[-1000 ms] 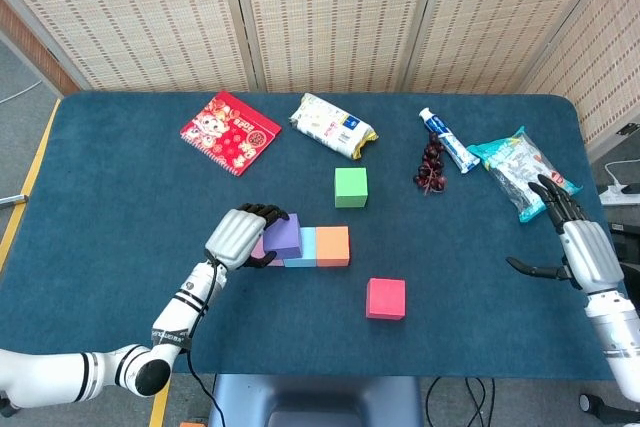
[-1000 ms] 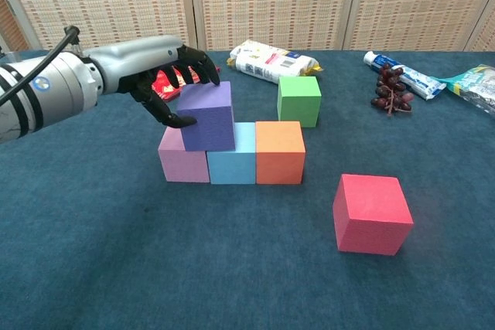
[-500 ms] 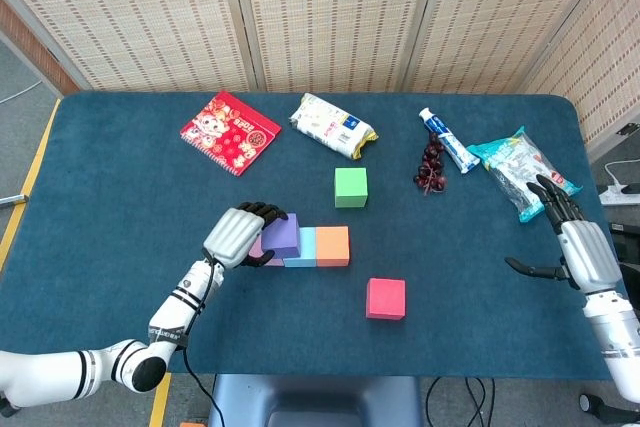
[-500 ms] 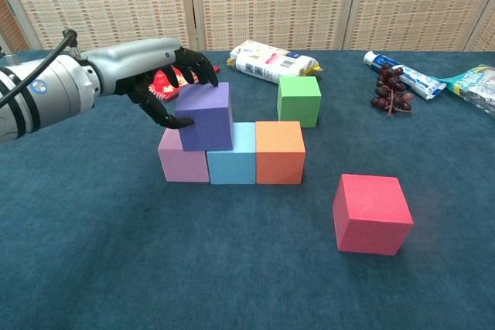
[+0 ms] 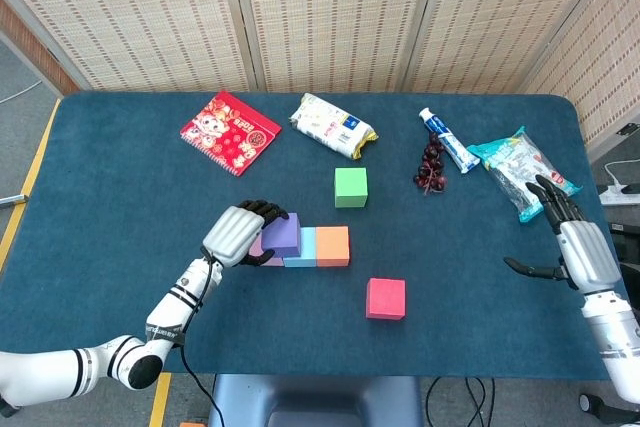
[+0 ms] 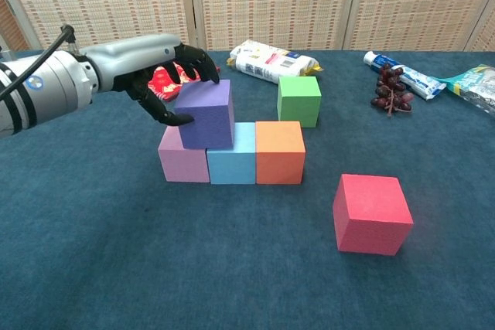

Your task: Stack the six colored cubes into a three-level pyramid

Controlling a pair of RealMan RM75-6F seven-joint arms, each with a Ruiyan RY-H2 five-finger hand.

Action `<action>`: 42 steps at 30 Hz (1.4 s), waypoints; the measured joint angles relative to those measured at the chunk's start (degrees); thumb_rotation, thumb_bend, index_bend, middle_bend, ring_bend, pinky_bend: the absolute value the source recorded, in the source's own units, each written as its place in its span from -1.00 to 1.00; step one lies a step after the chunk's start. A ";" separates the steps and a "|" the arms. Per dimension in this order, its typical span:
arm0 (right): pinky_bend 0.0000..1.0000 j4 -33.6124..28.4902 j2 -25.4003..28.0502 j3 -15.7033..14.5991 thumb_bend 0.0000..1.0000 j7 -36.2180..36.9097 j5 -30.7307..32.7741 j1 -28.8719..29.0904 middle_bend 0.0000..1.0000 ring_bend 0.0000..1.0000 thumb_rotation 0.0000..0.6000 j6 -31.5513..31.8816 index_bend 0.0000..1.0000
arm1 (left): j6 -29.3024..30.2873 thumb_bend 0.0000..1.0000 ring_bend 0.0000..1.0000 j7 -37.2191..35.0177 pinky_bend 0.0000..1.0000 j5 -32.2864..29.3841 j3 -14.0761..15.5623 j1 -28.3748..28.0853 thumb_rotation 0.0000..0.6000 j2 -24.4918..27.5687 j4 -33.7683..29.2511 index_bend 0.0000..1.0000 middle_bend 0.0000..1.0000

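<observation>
Chest view: left hand (image 6: 158,75) reaches in from the left edge, palm down, dark fingers (image 6: 203,67) gripping the purple cube (image 6: 205,114), which sits across the pink cube (image 6: 183,161) and blue cube (image 6: 232,161). Orange cube (image 6: 280,152) touches blue, completing the centre row on the counter (image 6: 116,268). Green cube (image 6: 299,100) behind, red cube (image 6: 371,214) lower right. Head view: right hand (image 5: 580,247) at right edge, fingers spread, holding nothing.
</observation>
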 measured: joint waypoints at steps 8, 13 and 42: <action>-0.56 -0.55 0.13 0.09 -0.52 -0.58 0.16 -0.14 -0.83 -0.89 1.00 0.10 -1.00 | -0.77 -0.37 -0.62 -1.16 -0.48 0.78 0.26 0.13 1.00 -0.26 0.89 -0.45 -0.43; -0.56 -0.77 0.19 0.14 -0.52 -0.79 0.20 -0.26 -0.83 -0.89 1.00 0.26 -1.00 | -0.93 -0.36 -0.72 -1.68 -0.49 1.33 0.42 0.31 1.00 -0.39 1.17 -0.52 -0.56; -0.56 -0.24 1.20 1.19 -0.52 0.13 1.07 3.29 -0.84 -0.88 1.00 -6.13 -1.00 | 1.71 -0.36 -1.00 -6.54 -0.77 2.70 2.21 6.36 1.00 7.80 -2.50 -1.00 -1.00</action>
